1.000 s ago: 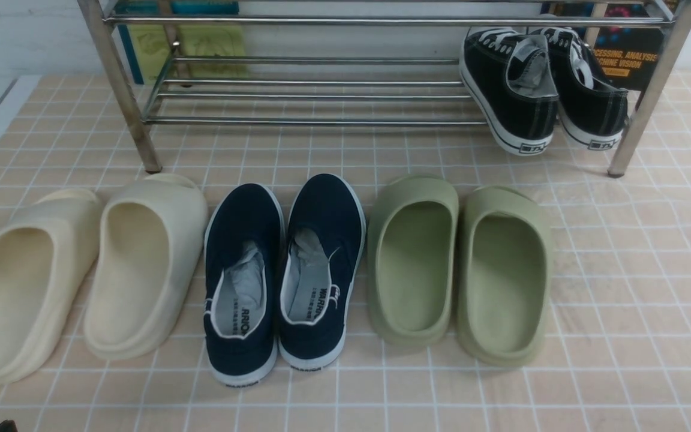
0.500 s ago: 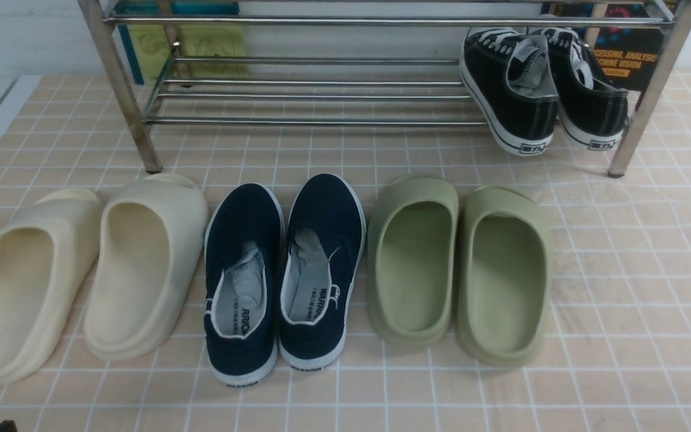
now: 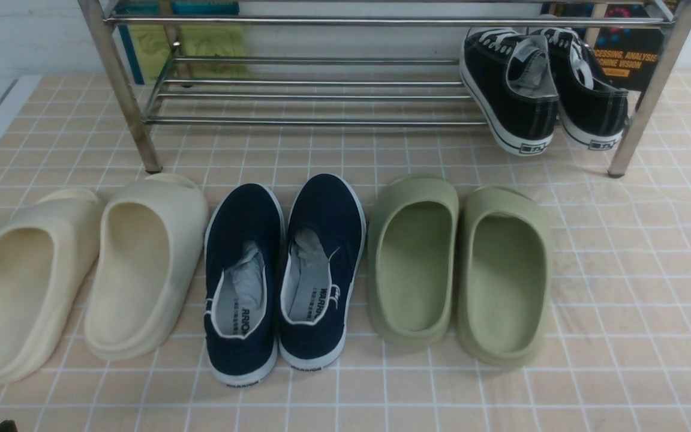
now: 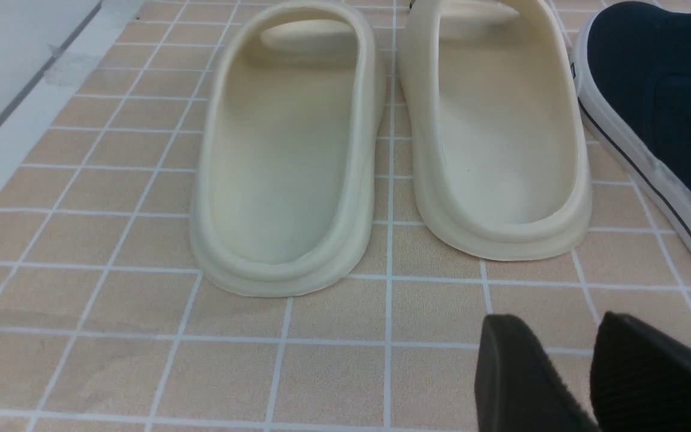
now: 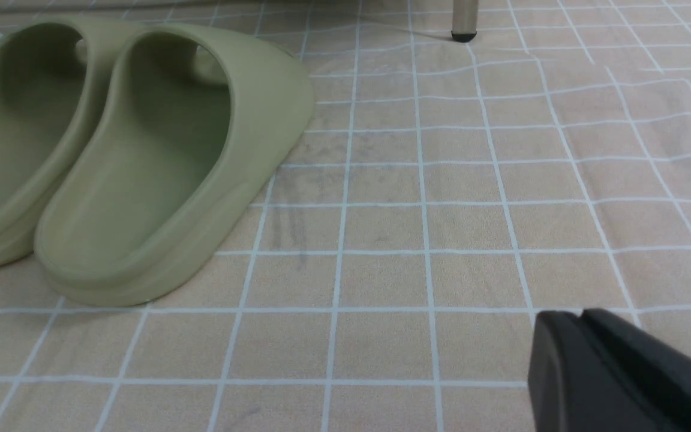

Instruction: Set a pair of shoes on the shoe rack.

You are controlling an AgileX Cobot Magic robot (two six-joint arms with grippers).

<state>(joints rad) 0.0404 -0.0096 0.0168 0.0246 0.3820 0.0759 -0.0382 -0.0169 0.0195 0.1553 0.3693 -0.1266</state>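
Two canvas sneakers (image 3: 540, 90) (black) — steel-barred rack (image 3: 321, 84)

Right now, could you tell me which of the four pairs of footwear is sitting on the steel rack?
The black canvas lace-up sneakers, at the steel shoe rack's right end. The cream slides, navy slip-ons and olive slides all stand in a row on the tiled floor before it.

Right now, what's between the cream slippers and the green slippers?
In the front view, the navy slip-ons sit between the cream slippers and the green slippers.
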